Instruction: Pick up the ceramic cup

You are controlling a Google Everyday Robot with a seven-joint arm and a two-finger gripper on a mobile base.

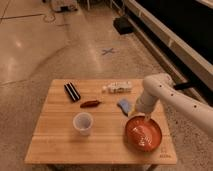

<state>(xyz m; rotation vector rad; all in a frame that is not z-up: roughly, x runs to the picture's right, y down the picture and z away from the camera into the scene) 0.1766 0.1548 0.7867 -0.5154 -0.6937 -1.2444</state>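
The ceramic cup is small, white and round. It stands upright left of centre on the wooden table. My gripper hangs over the orange-red plate at the table's front right, well to the right of the cup. The white arm reaches in from the right and bends down to it.
A dark rectangular object lies at the back left. A red chilli-like item lies behind the cup. A white bottle is at the back. A blue item lies next to the arm. A black box sits on the floor beyond.
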